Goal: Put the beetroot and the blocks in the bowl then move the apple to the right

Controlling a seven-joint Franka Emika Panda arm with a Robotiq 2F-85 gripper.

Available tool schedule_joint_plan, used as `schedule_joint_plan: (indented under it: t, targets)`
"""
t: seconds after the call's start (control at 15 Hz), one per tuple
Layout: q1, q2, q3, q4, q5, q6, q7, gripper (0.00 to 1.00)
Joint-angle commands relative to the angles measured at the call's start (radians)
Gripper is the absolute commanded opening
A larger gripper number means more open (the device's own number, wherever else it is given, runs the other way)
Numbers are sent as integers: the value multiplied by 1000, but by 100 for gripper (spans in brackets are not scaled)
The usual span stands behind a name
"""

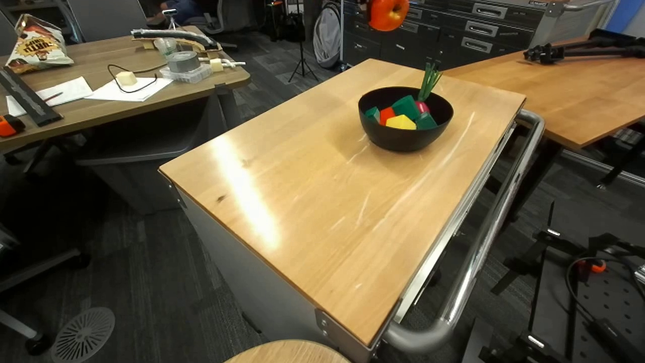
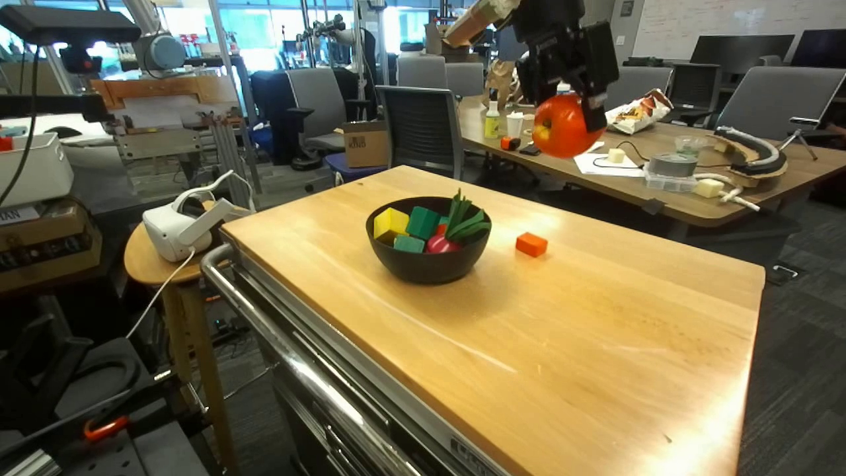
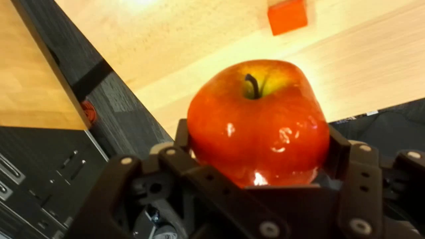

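Observation:
My gripper [image 3: 259,141] is closed round the red-orange apple [image 3: 255,132], with fingers [image 3: 182,134] touching it on both sides. In an exterior view the apple [image 2: 567,125] hangs in the air above the far part of the wooden top. The black bowl [image 2: 429,270] stands upright on that top. Inside it lie the dark-red beetroot [image 2: 441,245] with green stalks, a yellow block [image 2: 390,225], a red block [image 1: 386,115] and several green blocks [image 2: 423,222]. An orange-red block [image 2: 531,244] rests on the wood beside the bowl; the wrist view shows this block [image 3: 287,16] beyond the apple.
The wooden cart top [image 2: 595,330] has a metal handle [image 1: 484,252] along one side. Near it are another wooden table [image 1: 594,96], a cluttered desk [image 1: 201,91] and a stool carrying a white headset [image 2: 185,225]. Dark drawers [image 1: 403,45] stand behind.

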Motion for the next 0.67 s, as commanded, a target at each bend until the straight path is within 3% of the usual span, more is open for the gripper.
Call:
schedule_joint_plan:
  t: [0.0,0.27,0.6]
  targets:
    - [-43,-155,-21,-249,-26,112,114,60]
    - [-76,-222,-27,-447,-111,226,274,60]
    - [-115,-258,-25,-576,-217,259,461,60]
